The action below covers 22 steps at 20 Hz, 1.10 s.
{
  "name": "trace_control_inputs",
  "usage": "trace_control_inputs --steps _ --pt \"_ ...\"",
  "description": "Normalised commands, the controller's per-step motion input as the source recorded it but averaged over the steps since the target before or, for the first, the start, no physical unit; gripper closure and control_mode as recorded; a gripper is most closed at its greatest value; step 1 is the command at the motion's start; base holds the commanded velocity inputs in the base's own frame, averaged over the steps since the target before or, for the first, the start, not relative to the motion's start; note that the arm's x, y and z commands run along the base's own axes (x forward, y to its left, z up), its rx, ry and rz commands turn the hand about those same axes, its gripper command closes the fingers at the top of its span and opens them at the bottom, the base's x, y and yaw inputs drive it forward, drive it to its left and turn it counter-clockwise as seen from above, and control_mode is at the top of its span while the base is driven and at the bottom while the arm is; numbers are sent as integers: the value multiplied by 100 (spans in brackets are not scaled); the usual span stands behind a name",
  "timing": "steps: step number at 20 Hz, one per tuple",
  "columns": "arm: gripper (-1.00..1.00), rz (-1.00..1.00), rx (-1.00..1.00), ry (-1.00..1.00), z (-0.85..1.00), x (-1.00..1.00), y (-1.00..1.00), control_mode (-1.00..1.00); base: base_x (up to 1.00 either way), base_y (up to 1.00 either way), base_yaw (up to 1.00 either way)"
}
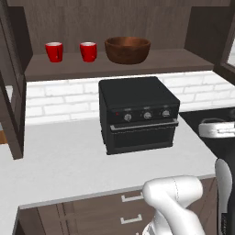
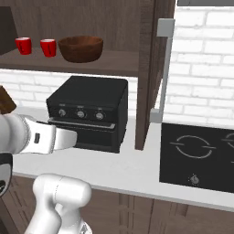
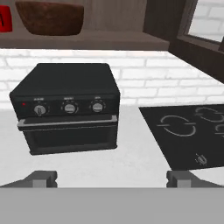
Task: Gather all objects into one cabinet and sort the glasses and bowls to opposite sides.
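Note:
Two red glasses [image 1: 54, 51] [image 1: 88, 51] stand on the left half of the shelf of the open cabinet [image 1: 174, 60]. Right of them on the same shelf sits the wide brown wooden bowl [image 1: 127, 49]. The right base view shows the same glasses [image 2: 23, 45] [image 2: 48, 47] and the bowl [image 2: 81, 48]. In the hand view my gripper [image 3: 111, 178] is open, its fingertips [image 3: 41, 178] far apart and with nothing between them. It is low over the white counter, facing the oven, well below and away from the bowl [image 3: 50, 18] and a glass [image 3: 4, 19] at the left edge.
A black countertop oven [image 1: 137, 114] with knobs stands under the shelf on the white counter [image 1: 59, 160]. A black cooktop [image 2: 201, 155] lies to the right. The cabinet's open right door [image 2: 148, 68] with its grey bar handle [image 2: 163, 68] juts out beside the oven.

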Motion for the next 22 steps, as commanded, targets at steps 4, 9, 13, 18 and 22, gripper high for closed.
trace_control_inputs --steps 4,9,13,18,22 --pt "-100 0 0 0 0 0 0 100 0 0 0" --pt "-100 0 0 0 0 0 0 100 -17 -19 -6" --pt "-100 0 0 0 0 0 0 100 -50 -45 -26" --pt "-100 0 0 0 0 0 0 100 -35 -41 -35" --pt "-100 0 0 0 0 0 0 100 -18 -43 -31"
